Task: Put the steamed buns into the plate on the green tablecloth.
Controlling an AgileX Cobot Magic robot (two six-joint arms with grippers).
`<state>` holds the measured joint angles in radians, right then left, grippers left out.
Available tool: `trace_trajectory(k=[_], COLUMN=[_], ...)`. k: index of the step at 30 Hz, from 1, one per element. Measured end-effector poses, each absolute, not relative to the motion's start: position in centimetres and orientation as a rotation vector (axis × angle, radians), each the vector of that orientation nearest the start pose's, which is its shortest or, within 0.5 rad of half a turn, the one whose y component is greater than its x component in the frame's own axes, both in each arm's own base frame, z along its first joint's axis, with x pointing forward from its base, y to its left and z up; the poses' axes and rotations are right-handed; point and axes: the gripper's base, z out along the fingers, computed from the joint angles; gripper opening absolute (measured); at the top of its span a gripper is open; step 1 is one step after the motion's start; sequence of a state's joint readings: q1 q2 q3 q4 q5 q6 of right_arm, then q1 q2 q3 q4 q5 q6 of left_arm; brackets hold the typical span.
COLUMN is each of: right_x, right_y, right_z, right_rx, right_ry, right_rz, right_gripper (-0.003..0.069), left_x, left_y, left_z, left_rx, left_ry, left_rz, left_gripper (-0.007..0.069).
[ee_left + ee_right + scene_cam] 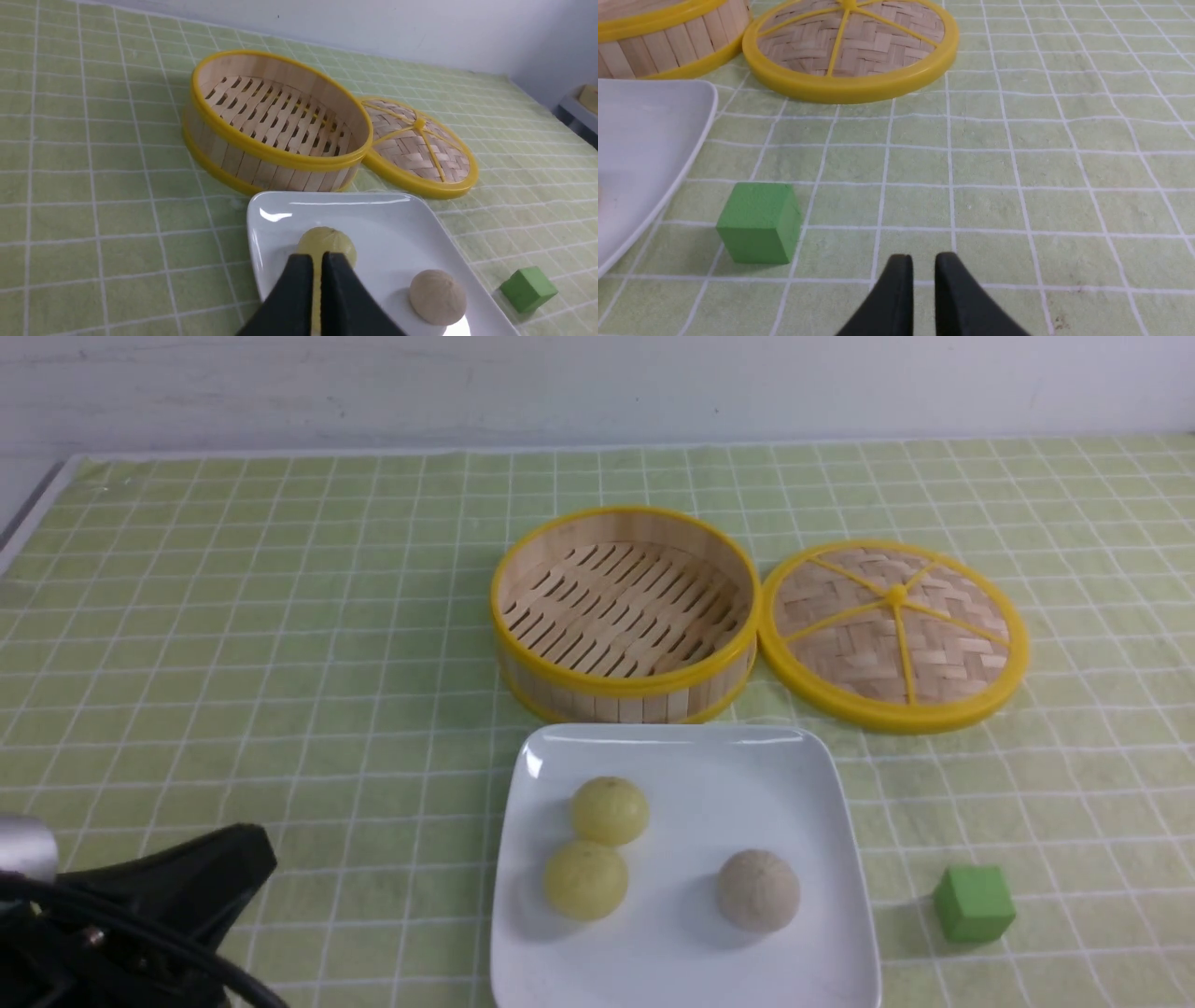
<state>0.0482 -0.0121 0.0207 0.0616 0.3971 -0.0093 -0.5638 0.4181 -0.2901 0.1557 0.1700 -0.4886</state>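
buns: two pale yellow [609, 810] [585, 880], one beige [758, 890], seated on plate
plate: white square plate [822, 784], laid on green tablecloth [280, 663]

Left tool [317, 266] nearly closed off to the left of plate [402, 219]; two steamed buns [437, 297] visible.

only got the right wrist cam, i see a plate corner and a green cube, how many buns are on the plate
Observer: Three steamed buns sit on the plate: two pale yellow ones side by side and one beige one apart from them, on the cube's side.
Operator: anything left in the steamer
Observer: No. The steamer stands open behind the plate, and its slatted floor is bare.
Operator: wheres the left gripper
Observer: The left gripper is drawn back at the near left of the table, off the plate. Its fingers are almost together and grip nothing.
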Motion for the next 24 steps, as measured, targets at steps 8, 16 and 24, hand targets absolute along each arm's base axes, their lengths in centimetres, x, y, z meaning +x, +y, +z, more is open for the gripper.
trace_trajectory(k=[8,16,24], right_x=[5.2,5.2,5.2], right_y=[0.5,0.5,0.5], right_z=[17.1,17.1,17.1], right_rx=[-0.017,-0.017,-0.017], right_ry=[1.889,1.889,1.889], right_rz=[0.088,0.088,0.088], right_gripper=[0.0102,0.0108,0.0119], left_x=[8.3,6.4,5.4], left_y=[-3.7,-0.8,0.1], left_z=[25.9,21.3,17.6], left_rx=[0.217,0.030,-0.056], left_ry=[1.845,1.806,1.815], left_rz=[-0.421,-0.164,-0.040], left_gripper=[0.0066,0.0073,0.0077])
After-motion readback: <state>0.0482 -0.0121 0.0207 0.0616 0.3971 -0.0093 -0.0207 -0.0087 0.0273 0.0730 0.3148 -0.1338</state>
